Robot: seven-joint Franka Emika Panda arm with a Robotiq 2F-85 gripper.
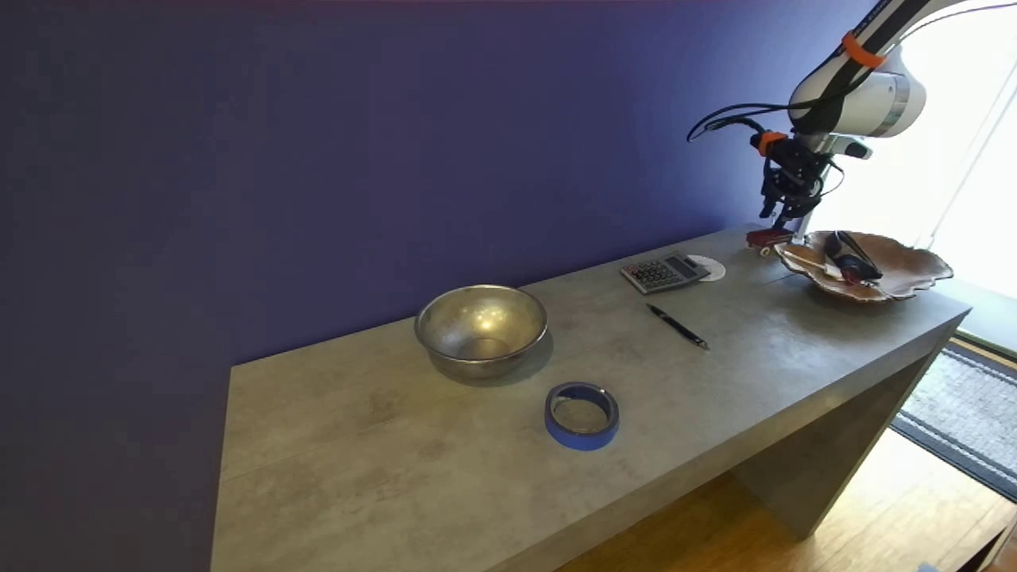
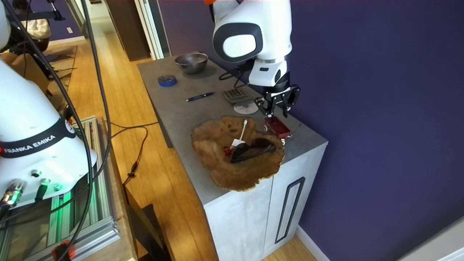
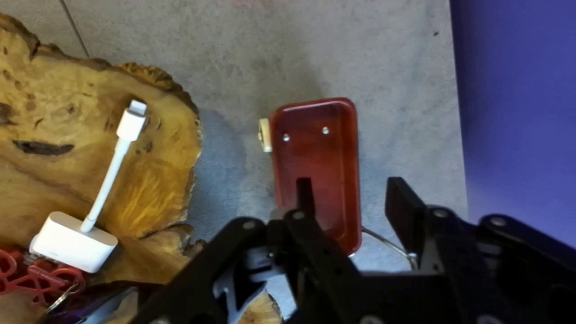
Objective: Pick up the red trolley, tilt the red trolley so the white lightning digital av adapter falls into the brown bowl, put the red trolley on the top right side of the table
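The red trolley [image 3: 315, 153] stands with nothing in its tray at the back edge of the table [image 3: 216, 54], by the wall. It also shows in both exterior views [image 1: 767, 237] [image 2: 277, 127]. Its thin wire handle [image 3: 382, 240] extends beyond one end. My gripper [image 3: 351, 184] is open over the trolley. One finger appears over the tray and the other outside its wall-side edge; contact cannot be told. It also shows in both exterior views [image 1: 774, 219] [image 2: 278, 114]. The white adapter [image 3: 74, 241] lies in the brown bowl [image 2: 232, 174] beside the trolley.
The bowl also holds dark sunglasses [image 2: 250, 150] and a red keychain [image 3: 42, 279]. Further along are a white disc [image 2: 245, 107], a calculator [image 1: 666, 272], a black pen [image 1: 677, 326], a blue tape ring [image 1: 581, 433] and a silver bowl [image 1: 481, 369]. The purple wall [image 3: 517, 112] runs close behind.
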